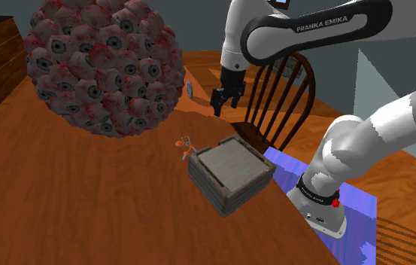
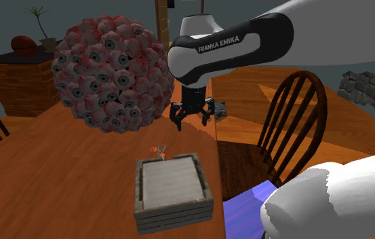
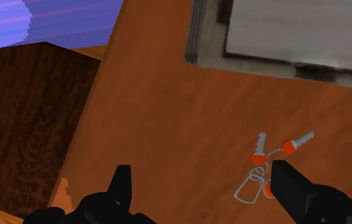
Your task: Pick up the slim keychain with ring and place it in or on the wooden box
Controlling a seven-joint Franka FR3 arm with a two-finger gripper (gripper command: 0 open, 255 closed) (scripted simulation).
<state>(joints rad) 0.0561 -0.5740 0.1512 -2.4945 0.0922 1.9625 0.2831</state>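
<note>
The keychain [image 1: 184, 143] is a small ring with orange-headed keys and a slim tag, lying flat on the wooden table just off a corner of the wooden box [image 1: 231, 175]. The box is a weathered grey slatted crate with a pale flat top, standing near the table's edge. My gripper [image 1: 223, 102] hangs open above the table, beyond the box and apart from both. From the second exterior view the gripper [image 2: 192, 117] is behind the keychain [image 2: 157, 149] and box [image 2: 172, 190]. At the wrist, the keychain [image 3: 267, 162] lies beside one finger of the gripper [image 3: 203, 175]; the box [image 3: 282, 32] is farther ahead.
A huge ball of eyeball-like lumps [image 1: 101, 64] sits on the table [image 1: 86, 196] at the shoulder view's left. A dark wooden chair [image 1: 277, 90] stands at the table edge behind the arm. The blue stand [image 1: 356, 214] is at the lower right.
</note>
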